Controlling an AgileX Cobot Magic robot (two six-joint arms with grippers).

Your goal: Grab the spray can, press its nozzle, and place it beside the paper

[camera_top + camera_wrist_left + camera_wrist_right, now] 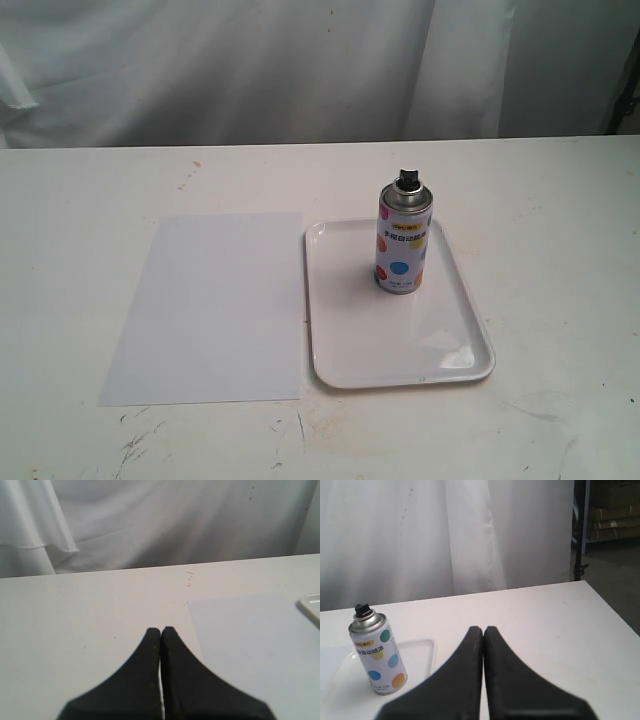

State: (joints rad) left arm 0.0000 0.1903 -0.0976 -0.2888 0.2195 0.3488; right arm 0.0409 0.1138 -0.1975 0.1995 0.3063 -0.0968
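The spray can [401,242] stands upright on the far part of a glossy white tray [450,350], its black nozzle [407,179] on top of the silver dome. The paper [213,306] lies flat just left of the tray. Neither gripper shows in the exterior view. In the right wrist view my right gripper [483,629] is shut and empty. In the left wrist view my left gripper [160,629] is shut and empty above the bare table, next to the paper [255,640].
The white table [90,200] carries scuff marks near its front edge. A white curtain [300,60] hangs behind it. The tray's corner [311,605] shows beyond the paper in the left wrist view. Shelves with boxes [612,510] stand past the table's end.
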